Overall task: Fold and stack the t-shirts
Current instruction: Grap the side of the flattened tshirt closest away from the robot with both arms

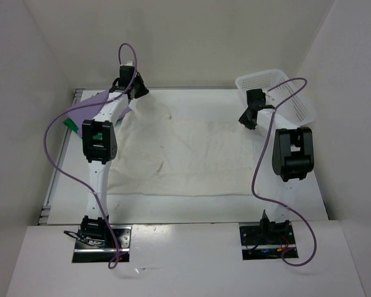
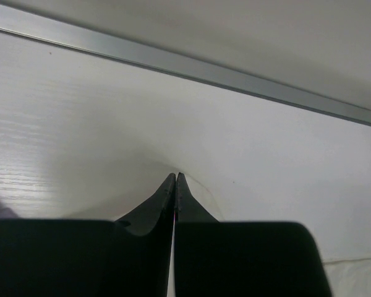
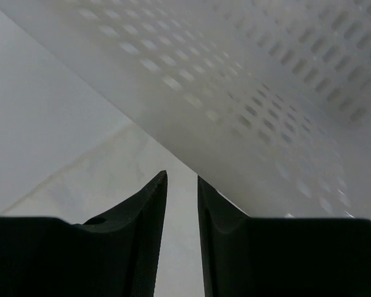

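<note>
The cream shirt (image 1: 191,154) lay spread mid-table, apparently not yet folded. The left gripper (image 1: 138,91), pressed together, pinched its far left corner. The right gripper (image 1: 250,117) stood spread and empty beside the basket (image 1: 297,102). The purple shirt (image 1: 86,108) and green shirt (image 1: 68,124) lay at the left edge, stacked.

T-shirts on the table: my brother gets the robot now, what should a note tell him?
Left gripper: jaws shut, seemingly pinching the far left corner of the cream shirt.
Right gripper: jaws open, empty, beside the basket.
Cream shirt lies spread flat; lavender shirt and green shirt lie at the left edge of the table, mostly hidden.
Done: lavender and green shirts folded and stacked.
Left: fold the cream shirt, stack it with them.
</note>
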`<state>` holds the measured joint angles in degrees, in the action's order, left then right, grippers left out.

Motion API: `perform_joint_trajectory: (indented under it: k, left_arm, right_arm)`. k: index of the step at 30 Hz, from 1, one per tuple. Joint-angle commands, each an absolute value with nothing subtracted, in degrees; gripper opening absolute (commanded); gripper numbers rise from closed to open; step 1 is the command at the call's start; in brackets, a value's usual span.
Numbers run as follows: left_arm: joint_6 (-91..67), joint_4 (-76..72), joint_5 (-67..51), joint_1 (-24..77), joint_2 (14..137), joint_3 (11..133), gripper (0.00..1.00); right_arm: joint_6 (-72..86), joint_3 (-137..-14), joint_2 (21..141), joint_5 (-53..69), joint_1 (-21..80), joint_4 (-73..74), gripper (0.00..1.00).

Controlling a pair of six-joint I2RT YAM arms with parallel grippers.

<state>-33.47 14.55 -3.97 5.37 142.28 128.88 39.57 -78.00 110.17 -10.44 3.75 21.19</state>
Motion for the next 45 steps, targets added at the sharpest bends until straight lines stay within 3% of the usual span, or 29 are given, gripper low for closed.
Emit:
perform_joint_trajectory:
  k: [1, 16, 41, 45]
  left_arm:
    - [-34.37, 11.78, -6.33, 6.24, 139.83, 127.44, 0.0]
    - [-34.98, 10.9, -8.78, 7.47, 137.38, 125.42, 0.0]
    - [-35.51, 6.42, -10.46, 7.47, 129.37, 114.79, 0.0]
    - [-35.51, 5.89, -10.46, 7.47, 128.33, 113.03, 0.0]
  right_arm:
    - [36.83, -87.51, 113.62, -20.89, 3.16, 20.64, 0.32]
    - [29.96, -105.72, 128.93, -41.39, 8.7, 32.16, 0.39]
    - [34.1, -113.55, 138.16, -40.52, 9.32, 39.46, 0.42]
    - [34.63, -114.08, 139.22, -39.9, 9.84, 40.43, 0.19]
